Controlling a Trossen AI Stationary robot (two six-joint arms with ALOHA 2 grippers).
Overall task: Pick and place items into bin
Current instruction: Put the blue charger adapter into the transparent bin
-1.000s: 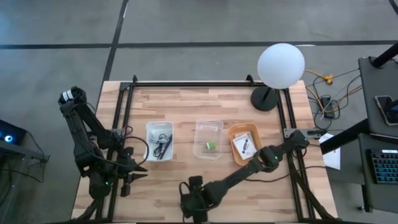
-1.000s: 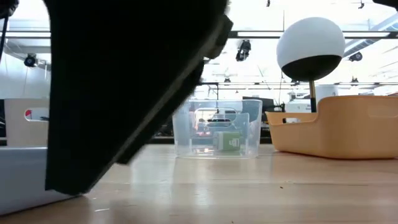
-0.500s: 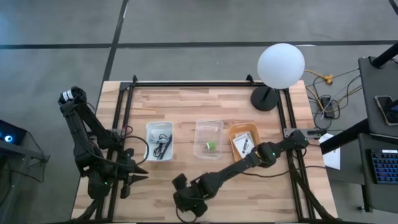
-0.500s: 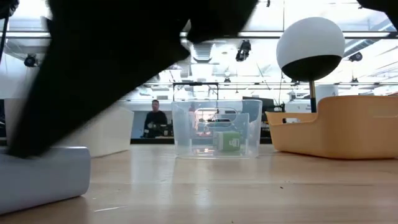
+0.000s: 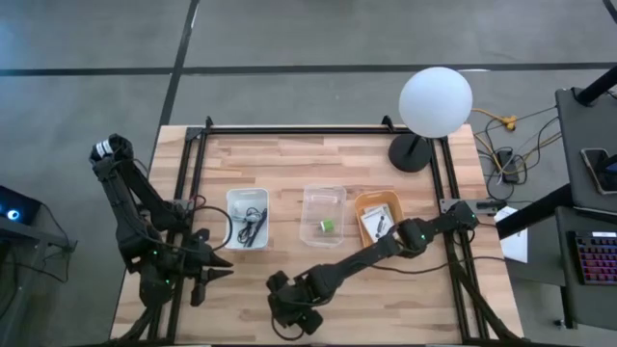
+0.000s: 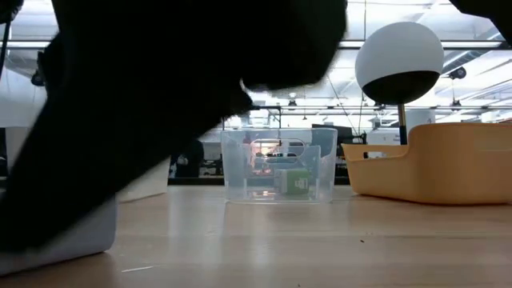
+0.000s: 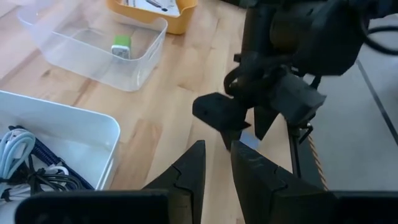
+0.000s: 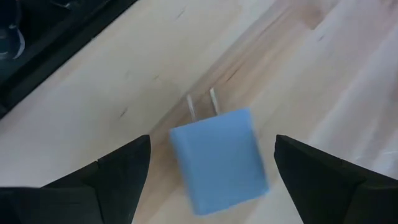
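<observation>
A small grey-blue cube [image 8: 219, 158] with two metal prongs lies flat on the wooden table near its near edge. My right gripper [image 8: 212, 144] hangs open above it, one finger on each side, touching nothing. In the high view that gripper [image 5: 291, 310] covers the cube. The left wrist view shows the right gripper [image 7: 249, 118] from the side, with a sliver of the cube [image 7: 248, 142] below it. My left gripper [image 5: 210, 270] waits slightly open at the table's left near corner, its fingers [image 7: 186, 174] pointing toward the right gripper.
Three bins stand in a row mid-table: a white bin [image 5: 231, 204] holding coiled cables, a clear bin [image 5: 323, 196] with a small green piece [image 5: 328, 226], and an orange bin [image 5: 395, 207] with white cards. A white globe lamp [image 5: 435, 101] stands at the far right.
My right gripper has moved a little toward the table's left along the near edge and turned somewhat, ending over the cube. In the low view its dark bulk has spread across more of the picture.
</observation>
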